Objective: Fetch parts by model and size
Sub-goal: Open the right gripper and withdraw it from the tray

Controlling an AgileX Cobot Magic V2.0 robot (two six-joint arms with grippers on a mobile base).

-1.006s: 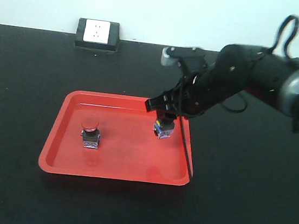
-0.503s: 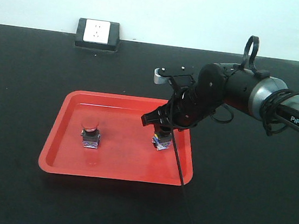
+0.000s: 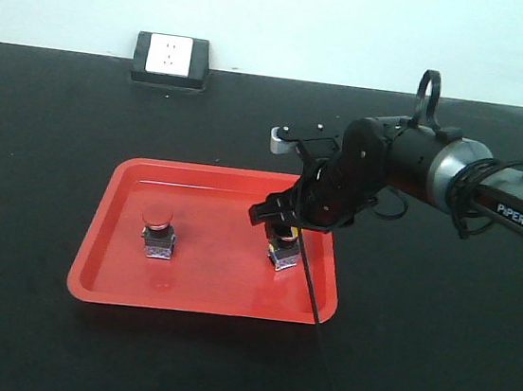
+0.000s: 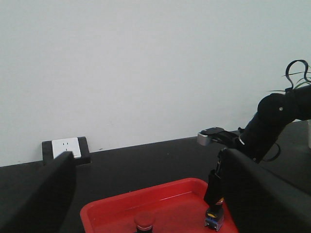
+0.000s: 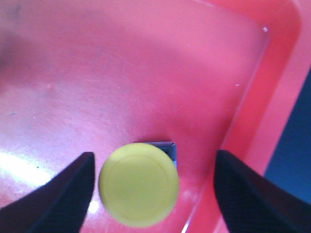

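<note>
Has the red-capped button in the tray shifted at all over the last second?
No. The red-capped button sits at the same spot in the red tray, equally far from its left rim throughout.

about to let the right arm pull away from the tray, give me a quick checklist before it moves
1. Yellow-capped switch inside the red tray: ok.
2. Switch upright on the tray floor: ok in the front view.
3. Right gripper fingers apart from the cap on both sides: ok, gaps visible.
4. Red-capped switch upright, well to the side: ok.
5. Left gripper open, holding nothing: ok.
6. Dangling cable free of the tray rim: cannot tell.
</note>
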